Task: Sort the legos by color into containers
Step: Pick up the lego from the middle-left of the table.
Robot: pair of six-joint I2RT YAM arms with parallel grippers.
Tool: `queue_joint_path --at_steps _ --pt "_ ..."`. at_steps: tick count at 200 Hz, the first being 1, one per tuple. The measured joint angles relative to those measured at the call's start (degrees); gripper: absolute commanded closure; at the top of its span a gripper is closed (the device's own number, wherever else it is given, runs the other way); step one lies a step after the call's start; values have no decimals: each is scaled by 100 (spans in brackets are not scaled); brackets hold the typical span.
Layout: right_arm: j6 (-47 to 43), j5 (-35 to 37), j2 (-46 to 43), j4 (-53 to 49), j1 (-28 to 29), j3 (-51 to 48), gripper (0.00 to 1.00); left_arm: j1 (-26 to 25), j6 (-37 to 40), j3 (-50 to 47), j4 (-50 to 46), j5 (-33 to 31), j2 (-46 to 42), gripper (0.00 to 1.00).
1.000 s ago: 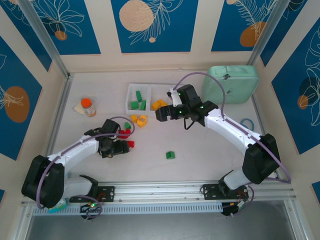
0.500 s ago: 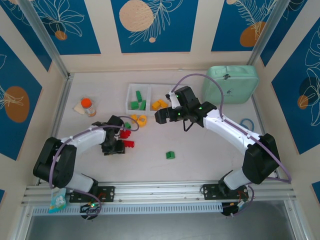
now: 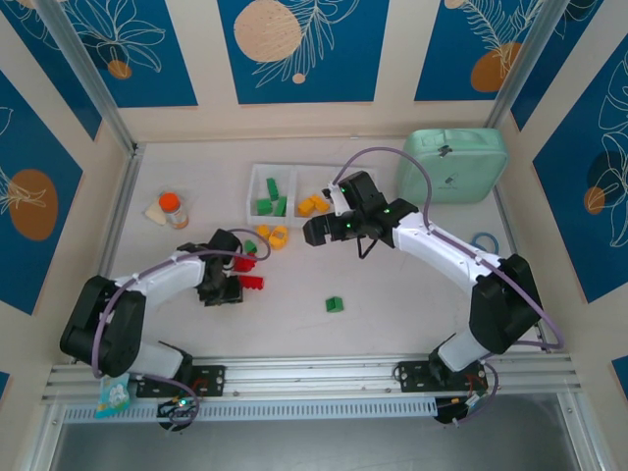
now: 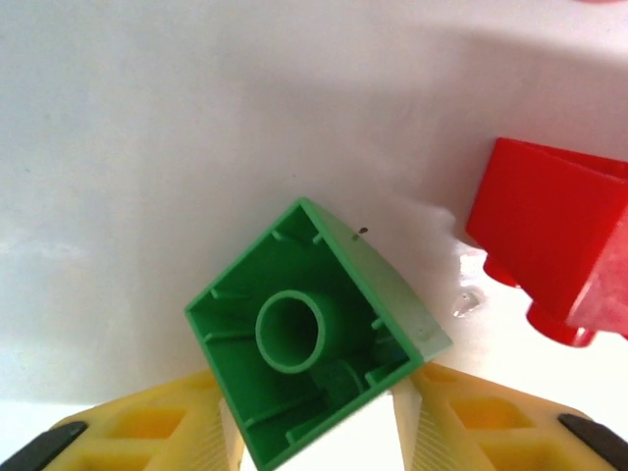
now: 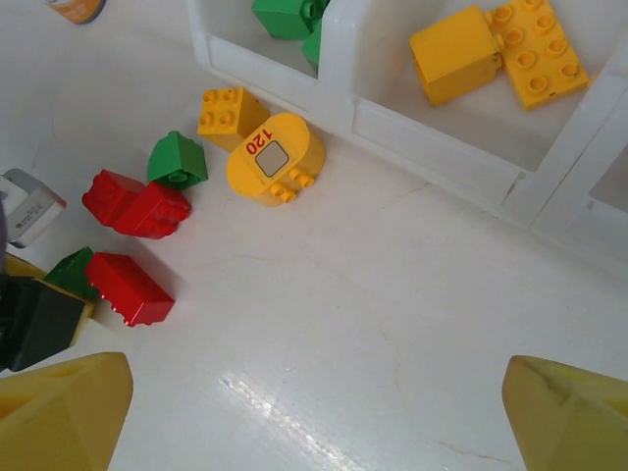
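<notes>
Left end effector (image 4: 316, 437) pinching green lego (image 4: 294, 343) | right end effector (image 5: 314, 397) spread wide, holding nothing

Surface: white table (image 3: 392, 285) | Beyond right gripper (image 3: 316, 228): white three-compartment tray (image 3: 249, 196) is set; mint-green case (image 3: 452, 165) farther right | Between grippers: yellow legos (image 3: 272, 235) and red legos (image 3: 253, 283) are scattered | Left gripper (image 4: 314, 432): closed on a tipped green lego (image 4: 314, 383) | Nearer than right gripper: lone green brick (image 3: 335, 304) | Beyond left gripper: orange-capped bottle (image 3: 173, 208)
</notes>
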Motion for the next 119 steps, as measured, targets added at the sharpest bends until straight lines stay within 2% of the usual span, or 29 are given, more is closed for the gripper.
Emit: queue_joint_path --at_steps 34,56,69,91,119 --pt "-7 0 35 -4 50 20 3 -24 -70 -146 367 9 -391 57" --pt "-20 20 37 -17 50 20 3 -26 -184 -168 605 -13 -872 31" --pt "-20 22 37 -22 50 20 3 -28 -306 -170 656 -55 -1099 23" --pt "-20 22 35 -22 50 20 3 -28 -588 -179 610 -177 -1248 21" --pt "-20 20 37 -22 74 20 3 -31 -1115 -389 621 -205 -1300 24"
